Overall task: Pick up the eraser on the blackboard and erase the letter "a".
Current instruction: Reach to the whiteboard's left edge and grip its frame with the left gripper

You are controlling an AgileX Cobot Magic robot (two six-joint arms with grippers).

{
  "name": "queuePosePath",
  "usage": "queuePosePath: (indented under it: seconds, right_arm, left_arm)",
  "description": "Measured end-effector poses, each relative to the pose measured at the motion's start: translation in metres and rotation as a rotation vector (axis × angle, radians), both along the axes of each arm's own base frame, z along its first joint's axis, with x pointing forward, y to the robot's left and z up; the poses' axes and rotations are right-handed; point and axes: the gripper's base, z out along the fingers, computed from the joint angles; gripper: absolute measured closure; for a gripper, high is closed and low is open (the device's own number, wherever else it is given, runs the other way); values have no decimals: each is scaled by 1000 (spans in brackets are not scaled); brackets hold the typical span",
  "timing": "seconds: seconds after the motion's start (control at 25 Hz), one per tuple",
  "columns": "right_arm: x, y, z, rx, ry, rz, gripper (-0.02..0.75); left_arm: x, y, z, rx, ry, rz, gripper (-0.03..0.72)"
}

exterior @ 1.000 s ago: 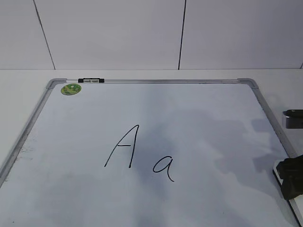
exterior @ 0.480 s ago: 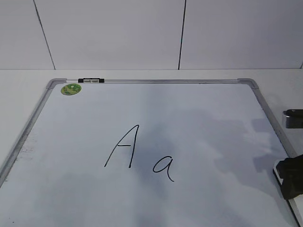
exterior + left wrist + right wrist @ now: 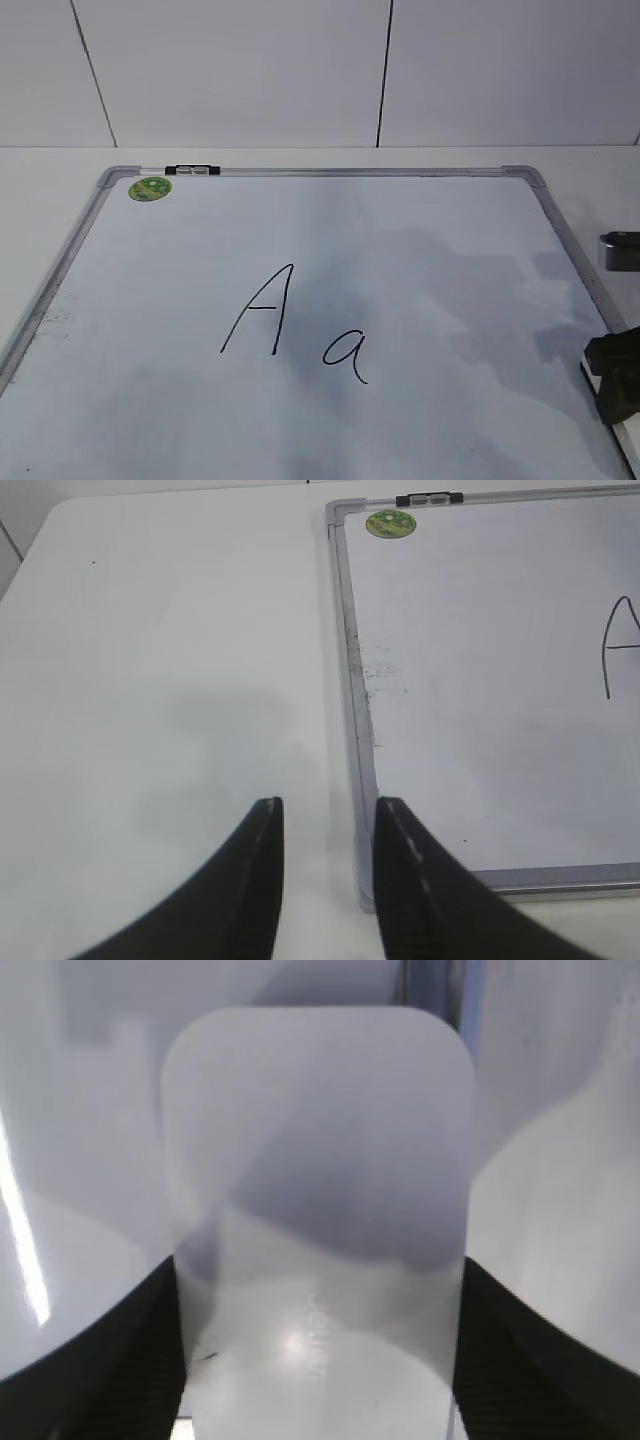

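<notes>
The eraser [image 3: 320,1160], a white rounded block, lies on the blackboard [image 3: 430,230] at its right edge. My right gripper [image 3: 320,1270] has a black finger pressed against each long side of it. In the exterior view this gripper [image 3: 615,375] sits low at the board's right edge and hides most of the eraser. The small letter "a" [image 3: 347,355] stands at the board's middle front, right of the capital "A" [image 3: 258,312]. My left gripper [image 3: 325,825] is open and empty, above the table next to the board's frame [image 3: 352,680].
A green round sticker [image 3: 150,187] and a black clip [image 3: 192,170] sit at the board's far left corner. White table surrounds the board; a tiled wall rises behind. A grey part [image 3: 620,250] shows at the right edge.
My right gripper has shifted slightly down and to the right at the board's right edge. The writing and the board are unchanged.
</notes>
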Motion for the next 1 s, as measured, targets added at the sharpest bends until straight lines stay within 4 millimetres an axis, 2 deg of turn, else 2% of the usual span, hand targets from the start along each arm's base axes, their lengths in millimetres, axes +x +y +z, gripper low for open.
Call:
queuePosePath:
  seconds: [0.48,0.6,0.8,1.0]
  right_arm:
    - [6,8,33,82,-42,2,178]
    - [10,16,42,137,-55,31,178]
    - [15,37,58,152,-100,126,178]
    - [24,48,70,143,-100,177,179]
  left_arm:
    - [0,0,0,0,0,0,453]
    - [0,0,0,0,0,0,453]
    - [0,0,0,0,0,0,453]
    - [0,0,0,0,0,0,453]
